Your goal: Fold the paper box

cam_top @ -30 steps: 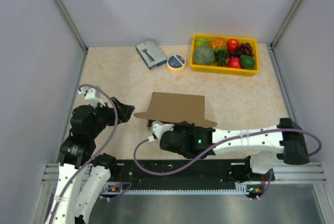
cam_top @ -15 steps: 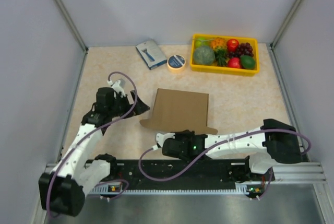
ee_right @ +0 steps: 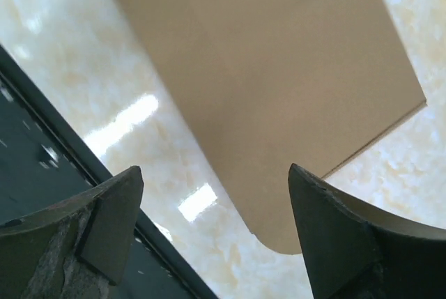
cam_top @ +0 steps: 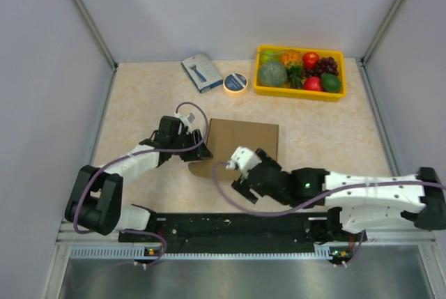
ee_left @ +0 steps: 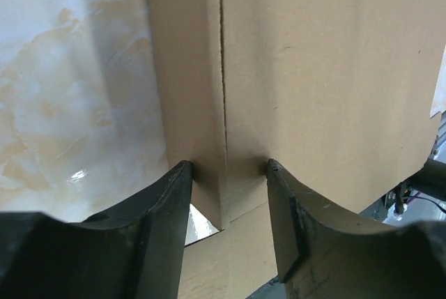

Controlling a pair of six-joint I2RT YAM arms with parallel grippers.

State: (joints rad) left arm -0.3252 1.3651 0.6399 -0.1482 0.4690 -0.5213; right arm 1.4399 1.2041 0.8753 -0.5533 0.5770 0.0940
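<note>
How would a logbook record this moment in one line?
task: fold paper box | left gripper: straddling crease at box's left edge | right gripper: open over near edge, holding nothing

left tool [ee_left: 228, 166] reached paper box [cam_top: 244, 139]; right tool [ee_right: 214, 171] released, opened.

so the beige marbled table [cam_top: 139, 104] is a pale stone-look top with a bit of shine on it. roughly in the middle, a little toward the near edge, there's a flat brown cardboard box [cam_top: 244, 139], plain and unprinted, lying on the surface with a rounded flap poking out at its near left corner. along the far side sits a small blue-grey rectangular packet [cam_top: 201, 71] left of centre. a little round tape roll [cam_top: 235, 83] is just beside it on the right. a yellow plastic tray [cam_top: 296, 95] comes further right, near the roll but not touching. all three sit well apart from the cardboard.
</note>
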